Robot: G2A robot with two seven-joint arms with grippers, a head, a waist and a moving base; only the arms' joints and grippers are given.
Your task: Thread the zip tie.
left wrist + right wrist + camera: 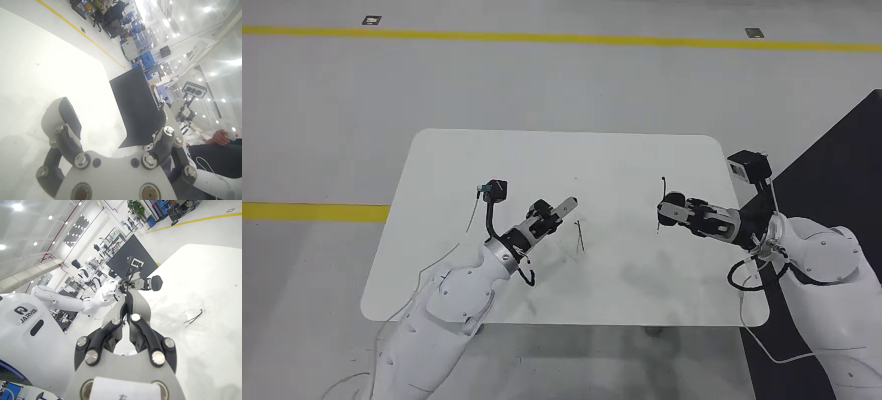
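A thin black zip tie [661, 205] stands nearly upright above the white table [622, 160], with my right gripper [666, 211] shut on it at mid length. In the right wrist view the fingers [130, 306] are pressed together. A second black zip tie [580, 236] lies flat on the table between the two arms; it also shows as zip tie [193, 317] on a faint clear sheet. My left gripper [560, 210] hovers just left of that lying tie, open, with nothing between its fingers [70, 115]. The left gripper [151, 283] faces my right one across the table.
A black panel [842, 160] stands past the table's right edge, close to the right arm. The table's far half [562, 160] is bare white surface. Grey floor with yellow lines [542, 38] surrounds the table.
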